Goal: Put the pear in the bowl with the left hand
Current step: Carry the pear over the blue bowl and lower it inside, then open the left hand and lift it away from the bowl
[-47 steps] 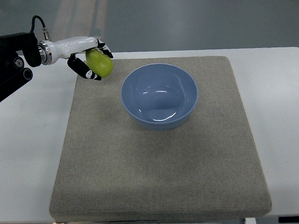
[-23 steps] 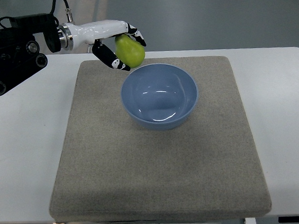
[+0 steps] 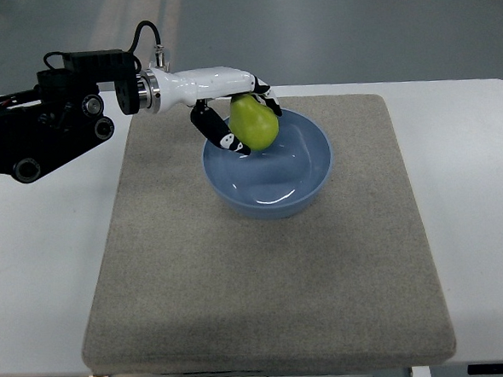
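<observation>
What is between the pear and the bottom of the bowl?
Nothing: in the top view, the pear hangs in the left hand above the bowl.

You see the left hand (image 3: 234,113) carry the pear (image 3: 254,122) rightward from beyond the mat's (image 3: 265,273) far-left corner, across the bowl's (image 3: 307,181) rim, until it now hangs over the bowl's left side.
</observation>
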{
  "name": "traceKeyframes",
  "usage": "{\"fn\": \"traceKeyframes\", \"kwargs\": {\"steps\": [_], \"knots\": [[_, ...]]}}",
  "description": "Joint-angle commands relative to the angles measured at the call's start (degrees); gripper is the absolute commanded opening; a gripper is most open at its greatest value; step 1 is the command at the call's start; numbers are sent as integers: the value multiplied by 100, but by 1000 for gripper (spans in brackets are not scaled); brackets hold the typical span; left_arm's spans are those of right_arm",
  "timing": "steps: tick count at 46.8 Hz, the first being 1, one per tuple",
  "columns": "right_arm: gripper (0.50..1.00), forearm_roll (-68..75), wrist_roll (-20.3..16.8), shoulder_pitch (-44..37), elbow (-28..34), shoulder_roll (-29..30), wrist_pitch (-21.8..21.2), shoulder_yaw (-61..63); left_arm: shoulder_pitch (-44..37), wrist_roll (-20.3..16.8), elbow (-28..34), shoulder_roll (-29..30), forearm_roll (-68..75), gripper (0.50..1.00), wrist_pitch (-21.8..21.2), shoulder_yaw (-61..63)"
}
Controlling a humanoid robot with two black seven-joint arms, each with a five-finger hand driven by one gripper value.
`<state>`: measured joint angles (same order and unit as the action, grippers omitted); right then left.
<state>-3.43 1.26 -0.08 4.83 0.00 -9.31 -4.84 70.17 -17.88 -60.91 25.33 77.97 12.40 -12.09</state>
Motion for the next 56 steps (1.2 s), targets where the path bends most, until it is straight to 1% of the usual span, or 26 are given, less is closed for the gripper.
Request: {"fn": "traceKeyframes", "kwargs": {"steps": [1, 8, 27, 28, 30, 31, 32, 34, 35, 36, 37, 44, 47, 56], "knots": [[926, 0, 6, -1, 0, 0, 0, 0, -135, 3, 0, -151, 8, 500, -9, 14], [926, 0, -3, -1, 0, 0, 0, 0, -320, 21, 44, -362, 17, 500, -9, 14], [926, 0, 6, -1, 0, 0, 0, 0, -592, 12, 203, -450, 17, 500, -9, 84], [926, 0, 6, -1, 0, 0, 0, 0, -592, 21, 203, -450, 17, 505, -9, 84], [926, 0, 6, -1, 0, 0, 0, 0, -592, 21, 194, -450, 17, 533, -9, 84], [926, 0, -3, -1, 0, 0, 0, 0, -592, 12, 203, -450, 8, 559, -9, 84], [926, 0, 6, -1, 0, 0, 0, 0, -601, 21, 194, -459, 8, 597, -18, 84], [926, 0, 6, -1, 0, 0, 0, 0, -601, 21, 194, -477, 8, 717, -27, 75], [926, 0, 6, -1, 0, 0, 0, 0, -610, 21, 194, -494, -1, 769, -27, 75], [926, 0, 6, -1, 0, 0, 0, 0, -610, 21, 194, -503, -1, 803, -27, 75], [926, 0, 6, -1, 0, 0, 0, 0, -610, 21, 194, -512, -1, 820, -27, 75], [926, 0, 6, -1, 0, 0, 0, 0, -610, 12, 176, -529, -45, 896, -35, 67], [926, 0, 6, -1, 0, 0, 0, 0, -610, 12, 176, -529, -62, 953, -44, 58], [926, 0, -3, -1, 0, 0, 0, 0, -619, 21, 176, -521, -89, 966, -44, 49]]}}
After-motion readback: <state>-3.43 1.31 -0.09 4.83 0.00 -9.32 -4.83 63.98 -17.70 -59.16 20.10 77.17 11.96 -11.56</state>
